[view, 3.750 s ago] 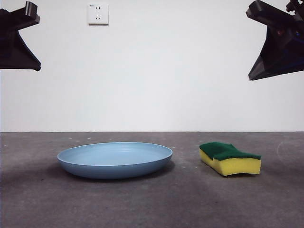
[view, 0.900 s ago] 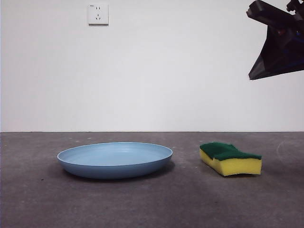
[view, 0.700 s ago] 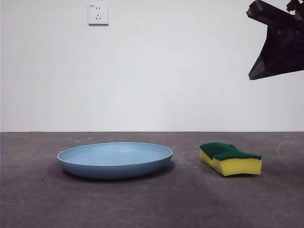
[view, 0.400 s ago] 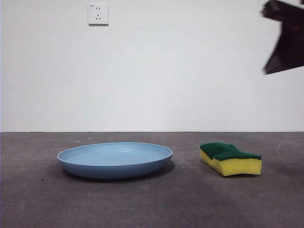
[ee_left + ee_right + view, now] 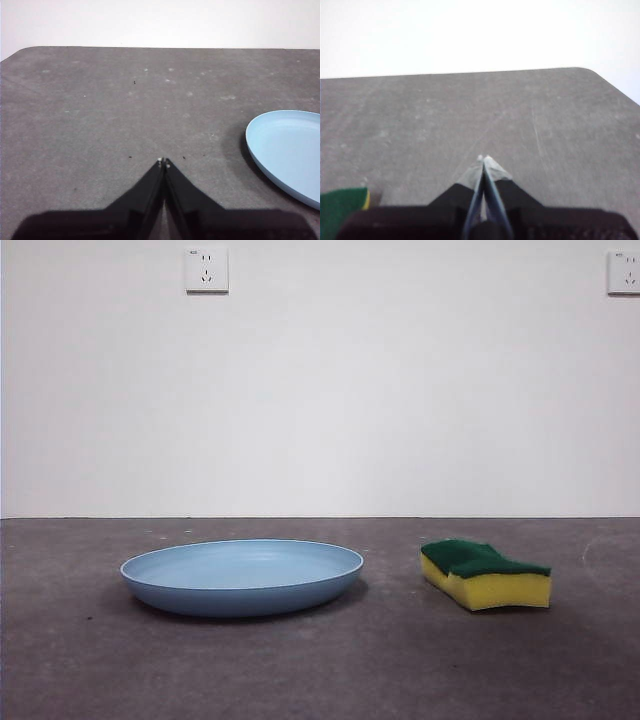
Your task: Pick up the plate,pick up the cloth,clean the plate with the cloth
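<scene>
Writing: I can read none.
Plate: I see a wide, shallow light-blue plate, matte, lying flat.
Cloth: yellow foam sponge with green scouring top, well apart from it.
Left gripper: tips pressed together.
Right gripper: tips pressed together.

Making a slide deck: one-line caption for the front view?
Light-blue plate and yellow-green sponge apart on grey table, untouched.

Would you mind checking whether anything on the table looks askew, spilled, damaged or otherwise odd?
Nothing stands out. The round light-blue plate sits flat and upright on the grey table, and the yellow sponge with a green scouring layer lies apart from it, green side up. Neither shows damage or spills. Both the left gripper and right gripper are shut and touch nothing.
</scene>
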You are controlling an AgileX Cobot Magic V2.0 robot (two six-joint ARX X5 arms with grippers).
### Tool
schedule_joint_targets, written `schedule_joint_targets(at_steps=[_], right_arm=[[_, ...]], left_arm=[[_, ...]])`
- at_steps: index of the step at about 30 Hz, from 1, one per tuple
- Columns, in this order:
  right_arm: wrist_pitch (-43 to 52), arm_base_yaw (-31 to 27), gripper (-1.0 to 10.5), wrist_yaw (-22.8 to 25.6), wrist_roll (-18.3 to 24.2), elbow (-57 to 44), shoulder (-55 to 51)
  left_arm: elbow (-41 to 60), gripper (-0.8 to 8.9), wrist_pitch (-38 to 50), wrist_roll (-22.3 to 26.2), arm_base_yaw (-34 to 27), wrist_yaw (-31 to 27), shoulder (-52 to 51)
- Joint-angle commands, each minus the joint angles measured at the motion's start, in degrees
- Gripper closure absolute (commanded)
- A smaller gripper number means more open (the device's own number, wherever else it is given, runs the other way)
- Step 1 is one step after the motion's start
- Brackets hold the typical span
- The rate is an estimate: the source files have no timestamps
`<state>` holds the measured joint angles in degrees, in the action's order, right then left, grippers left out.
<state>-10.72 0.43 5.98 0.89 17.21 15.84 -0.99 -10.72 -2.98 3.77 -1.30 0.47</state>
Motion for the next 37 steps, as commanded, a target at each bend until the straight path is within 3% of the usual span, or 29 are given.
schedule_joint_targets(at_steps=[1,10,17,24,27,37], right_arm=[[0.28,-0.13,9.5,-0.11,-0.74,-4.13,-2.69],[0.50,-0.04,9.5,-0.24,-3.89,-13.11,-8.61],[0.48,-0.04,9.5,-3.13,-4.11,-16.70,-15.96],[0.59,0.07,9.5,-6.12,-4.28,-16.87,-15.78],[0.59,0.07,9.5,-7.63,-6.21,-16.87,-15.78],[0.61,0.07,9.5,-7.08,-7.48,-16.87,-15.45]], left_arm=[[0.76,8.14,0.15,0.42,-0.13,-0.02,-0.02],[0.76,8.14,0.15,0.42,-0.13,-0.02,-0.02],[0.76,8.14,0.15,0.42,-0.13,-0.02,-0.02],[0.76,8.14,0.17,0.42,-0.13,-0.02,-0.02],[0.76,8.14,0.17,0.42,-0.13,-0.02,-0.02],[0.76,8.14,0.17,0.42,-0.13,-0.02,-0.02]])
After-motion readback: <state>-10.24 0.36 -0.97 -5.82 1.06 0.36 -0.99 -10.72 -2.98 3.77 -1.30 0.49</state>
